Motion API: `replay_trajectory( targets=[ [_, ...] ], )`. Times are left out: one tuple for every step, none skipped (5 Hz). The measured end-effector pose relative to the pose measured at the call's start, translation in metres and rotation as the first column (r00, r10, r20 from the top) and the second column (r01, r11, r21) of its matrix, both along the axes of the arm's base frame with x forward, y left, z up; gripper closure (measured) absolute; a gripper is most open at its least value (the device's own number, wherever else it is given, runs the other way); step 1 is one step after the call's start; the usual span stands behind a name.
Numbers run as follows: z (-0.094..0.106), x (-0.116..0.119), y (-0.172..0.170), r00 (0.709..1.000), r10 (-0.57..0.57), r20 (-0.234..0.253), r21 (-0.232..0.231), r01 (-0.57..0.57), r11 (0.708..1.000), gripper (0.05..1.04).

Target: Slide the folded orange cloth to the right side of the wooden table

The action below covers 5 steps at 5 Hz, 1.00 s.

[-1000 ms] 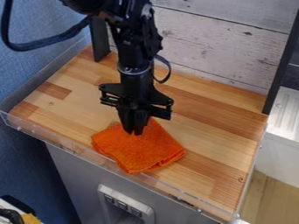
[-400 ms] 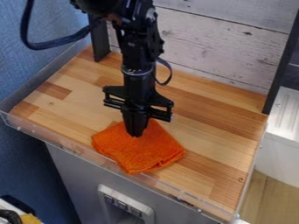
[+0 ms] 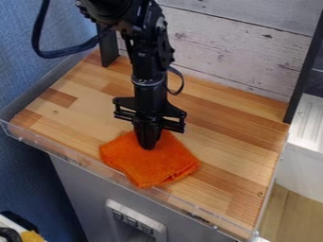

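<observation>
Orange cloth [image 3: 151, 163]: lying in a rumpled fold on the counter [image 3: 233, 142], directly under the fingers [image 3: 144, 132]. Fingers look pressed together, pointing down, tips at the cloth's upper part. Can't tell if a fold is pinched between them. Change: tips have eased slightly down and toward the cloth's middle over the last second, and the small gap between them has closed up. Cloth outline basically unchanged, so no visible drag or lift. My read: approach is done, grasp is being made or just made; grip unconfirmed until the fabric moves with the fingers. Risk: closing on top of the weave and slipping off. Further out: clear rim [image 3: 63, 150] just past the cloth's near side, whitewashed plank wall [image 3: 240, 52] well behind it.
</observation>
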<state>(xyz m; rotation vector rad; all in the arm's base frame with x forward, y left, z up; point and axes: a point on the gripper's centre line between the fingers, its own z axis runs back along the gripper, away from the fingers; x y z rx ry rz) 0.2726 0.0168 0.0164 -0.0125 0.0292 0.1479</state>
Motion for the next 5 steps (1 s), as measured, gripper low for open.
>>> replay_trajectory(
  targets=[
    [-0.004, 0.006, 0.0, 0.999, 0.009, 0.031, 0.0, -0.009, 1.0, 1.02],
    [-0.006, 0.011, -0.006, 0.999, 0.011, 0.039, 0.002, -0.011, 1.0, 1.02],
    [-0.006, 0.022, -0.02, 0.999, -0.013, 0.05, 0.004, 0.013, 1.0, 1.02],
    [-0.005, 0.031, -0.037, 0.998, -0.042, 0.05, 0.015, 0.041, 0.999, 1.02],
    [-0.003, 0.036, -0.05, 0.997, -0.068, 0.044, 0.022, 0.067, 0.998, 1.02]
  ],
)
